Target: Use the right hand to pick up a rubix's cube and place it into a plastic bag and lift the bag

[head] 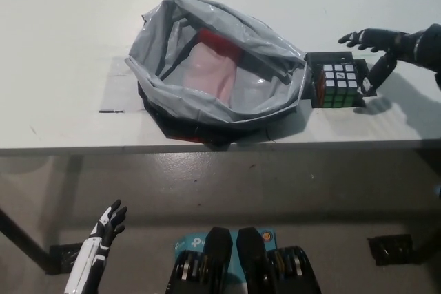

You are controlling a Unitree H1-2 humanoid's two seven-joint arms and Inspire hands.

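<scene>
While the Rubik's cube [339, 86] sits on a black square patch [365, 94] just right of the crinkly grey plastic bag [217, 67], the black right hand [375, 49] hovers beside it, fingers spread, gripping nothing. White left hand [103, 235] hangs open below the matte white table [62, 32].

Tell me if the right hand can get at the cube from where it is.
Probably yes. The right robot hand hovers open just beside the cube, nothing between them. The bag crowds only the cube's far side.
</scene>
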